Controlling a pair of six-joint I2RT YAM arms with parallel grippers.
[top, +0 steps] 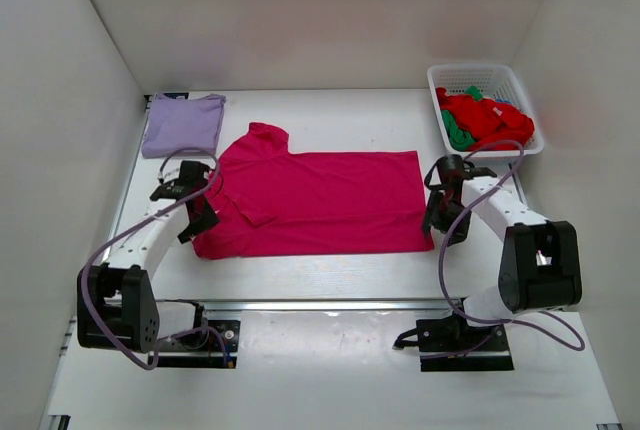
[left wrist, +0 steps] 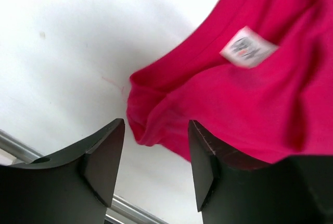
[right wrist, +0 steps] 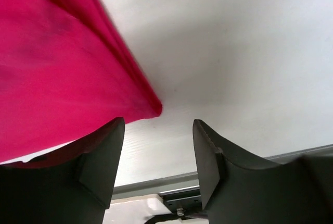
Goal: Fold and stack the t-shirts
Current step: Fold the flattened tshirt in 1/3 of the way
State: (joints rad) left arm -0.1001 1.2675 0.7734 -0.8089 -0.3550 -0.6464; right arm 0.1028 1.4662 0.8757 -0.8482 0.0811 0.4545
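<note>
Lying flat on table [top: 330, 280]: magenta t-shirt [top: 320, 200], mostly smooth, white label [left wrist: 248, 47] showing.

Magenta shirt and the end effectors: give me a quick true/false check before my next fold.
The magenta shirt lies spread on the table. True.
The lavender shirt sits in the basket. False: it lies at the table's far left corner.
The basket holds red cloth and green cloth. True.
The left end effector is clamped on the magenta shirt. False: its jaws stand open.
The right end effector is open. True.
</note>
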